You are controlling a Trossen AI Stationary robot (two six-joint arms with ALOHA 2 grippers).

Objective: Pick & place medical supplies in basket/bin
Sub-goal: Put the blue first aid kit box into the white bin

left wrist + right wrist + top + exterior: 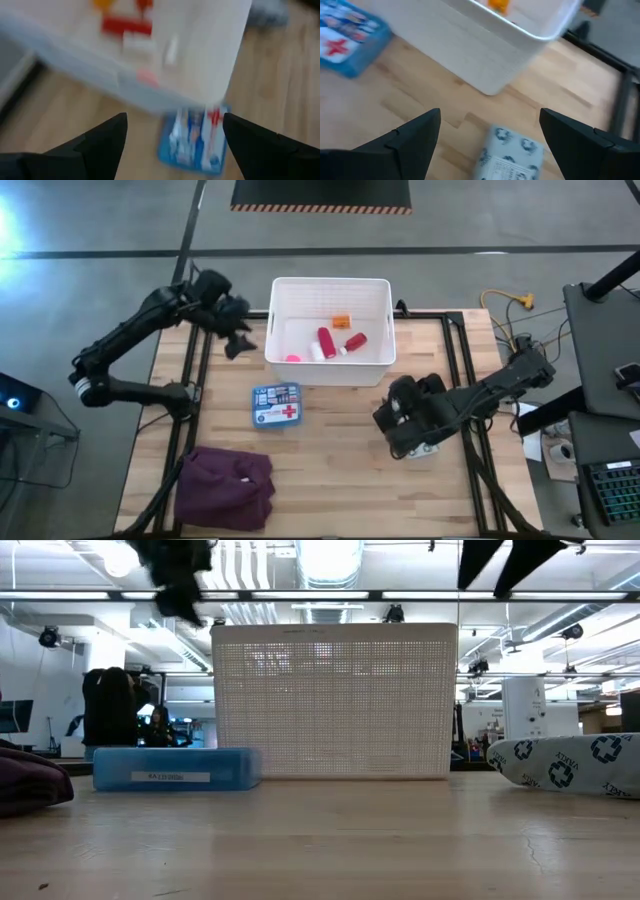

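Note:
The white basket (283, 358) stands at the table's far middle and holds red bottles (324, 342), an orange piece (342, 321) and a pink piece. The blue first-aid box (277, 405) lies flat on the table just near of the basket. The pale patterned packet (510, 155) lies flat on the table to the right, mostly hidden under my right arm in the high view (428, 448). My right gripper (490, 120) is open and hangs above the packet, clear of it. My left gripper (240, 340) is open and empty, raised beside the basket's left wall.
A maroon cloth (225, 485) lies bunched at the near left. Dark frame rails run along the table's left and right sides. Bare wood lies between the blue box and the packet. In the low view the basket (335, 700) stands between the box (175, 768) and the packet (570, 762).

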